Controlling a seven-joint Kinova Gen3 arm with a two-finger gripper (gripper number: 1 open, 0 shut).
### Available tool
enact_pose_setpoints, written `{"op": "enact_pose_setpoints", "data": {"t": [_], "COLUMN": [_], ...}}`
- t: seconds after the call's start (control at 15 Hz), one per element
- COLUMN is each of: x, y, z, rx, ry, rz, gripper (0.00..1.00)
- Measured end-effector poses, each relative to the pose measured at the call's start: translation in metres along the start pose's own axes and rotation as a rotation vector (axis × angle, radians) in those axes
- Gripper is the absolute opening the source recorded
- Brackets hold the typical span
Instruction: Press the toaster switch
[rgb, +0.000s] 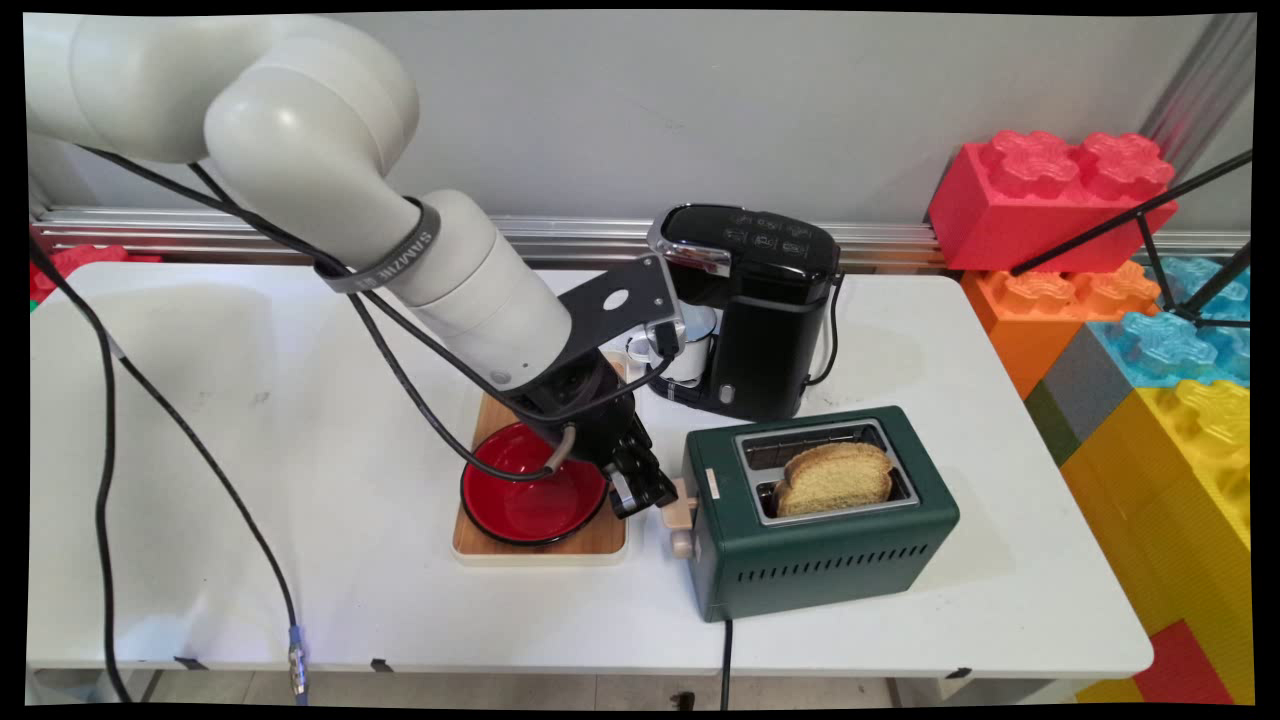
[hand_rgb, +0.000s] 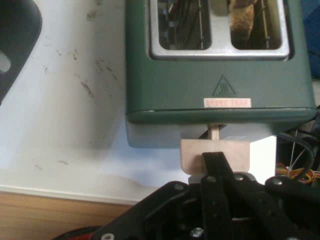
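Observation:
My black gripper (rgb: 645, 492) hangs low between a red bowl (rgb: 530, 500) and a dark green two-slot toaster (rgb: 820, 545). Its fingers are shut together, and their tips rest against the toaster's beige lever (rgb: 683, 512) on the left end. In the hand view the gripper (hand_rgb: 216, 162) stands right in front of that lever (hand_rgb: 192, 152), below the toaster body (hand_rgb: 170, 85). A slice of toasted bread (rgb: 835, 478) sticks up out of the nearer slot, while the other slot shows no bread. The bowl sits on a wooden board (rgb: 540, 545).
A black coffee machine (rgb: 760, 300) stands behind the toaster with a white cup (rgb: 695, 345) under its spout. Large coloured building blocks (rgb: 1130, 330) are stacked off the table's right side. The toaster's cord (rgb: 727, 650) drops over the front edge. Black cables hang from the arm at the left.

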Motion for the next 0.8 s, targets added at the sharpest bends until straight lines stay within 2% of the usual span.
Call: {"op": "enact_pose_setpoints", "data": {"t": [0.8], "x": [-0.010], "y": [-0.004], "z": [0.016], "rx": [-0.008], "ry": [0.008], "rz": [0.009], "gripper": [0.00]}}
